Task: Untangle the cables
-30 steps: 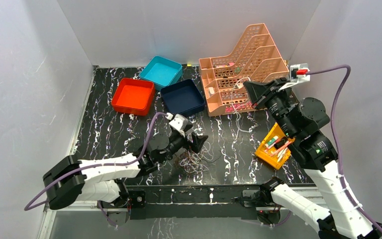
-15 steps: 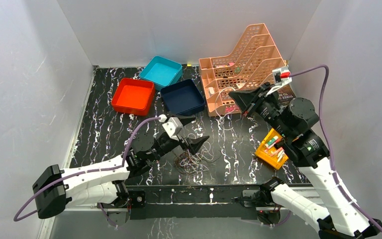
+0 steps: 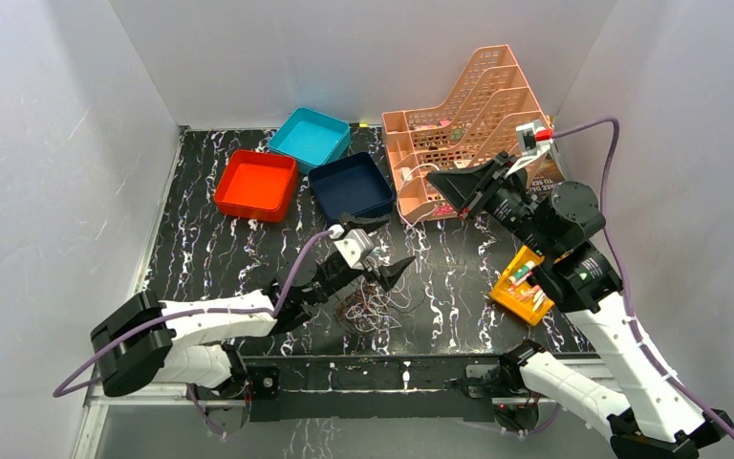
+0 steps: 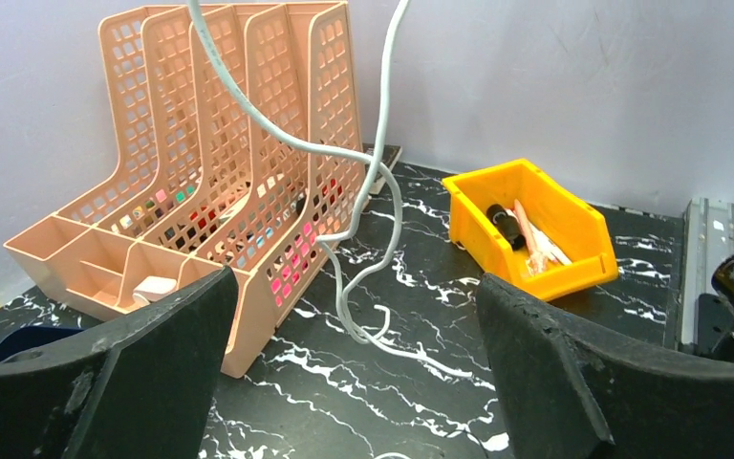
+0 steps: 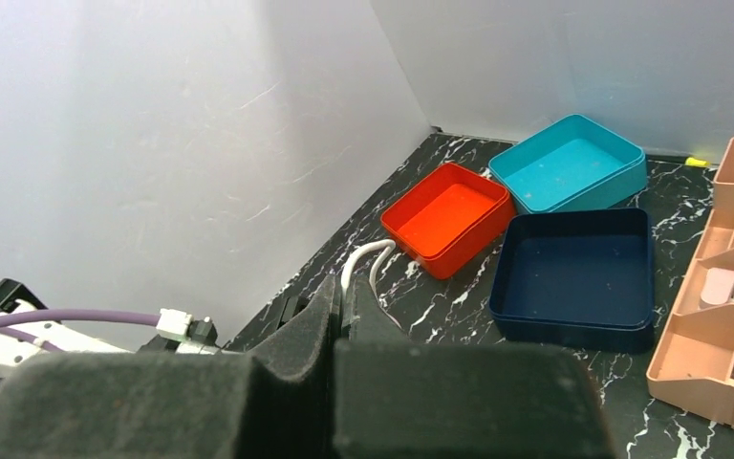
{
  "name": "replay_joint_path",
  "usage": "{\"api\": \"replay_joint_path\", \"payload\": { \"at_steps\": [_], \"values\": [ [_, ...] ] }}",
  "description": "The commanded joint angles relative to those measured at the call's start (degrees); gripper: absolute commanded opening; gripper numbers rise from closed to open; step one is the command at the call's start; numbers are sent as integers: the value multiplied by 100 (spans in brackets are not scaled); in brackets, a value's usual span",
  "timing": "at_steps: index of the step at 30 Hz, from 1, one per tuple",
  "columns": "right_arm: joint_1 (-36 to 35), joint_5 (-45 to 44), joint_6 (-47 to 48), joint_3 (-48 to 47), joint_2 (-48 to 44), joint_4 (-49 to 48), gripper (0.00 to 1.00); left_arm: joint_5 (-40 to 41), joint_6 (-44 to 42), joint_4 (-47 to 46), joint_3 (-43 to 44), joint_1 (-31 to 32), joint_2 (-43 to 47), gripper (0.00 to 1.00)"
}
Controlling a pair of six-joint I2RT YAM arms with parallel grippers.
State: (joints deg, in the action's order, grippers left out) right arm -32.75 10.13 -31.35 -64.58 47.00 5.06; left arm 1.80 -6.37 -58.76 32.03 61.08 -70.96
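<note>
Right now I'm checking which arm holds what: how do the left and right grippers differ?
The left gripper stands wide open and holds nothing, while the right gripper is shut on a whitish cable. The left gripper hovers by the tangled bunch near the table's front edge, while the right gripper is raised beside the peach organizer. Both have black fingers.
</note>
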Motion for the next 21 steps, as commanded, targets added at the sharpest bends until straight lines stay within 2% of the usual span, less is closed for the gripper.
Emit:
{"api": "replay_joint_path", "payload": {
  "at_steps": [1,11,17,21],
  "values": [
    [-19,200,-203,49,-55,-547,0,6,136,-919,287,18,-95,95],
    [-18,244,-331,155,-121,-646,0,-200,644,-1313,672,18,-648,93],
    [-13,261,-343,186,-156,-655,0,204,934,-1544,774,20,-893,84],
    [-19,223,-345,216,-196,-650,0,168,1033,-1649,780,25,-953,71]
  ]
}}
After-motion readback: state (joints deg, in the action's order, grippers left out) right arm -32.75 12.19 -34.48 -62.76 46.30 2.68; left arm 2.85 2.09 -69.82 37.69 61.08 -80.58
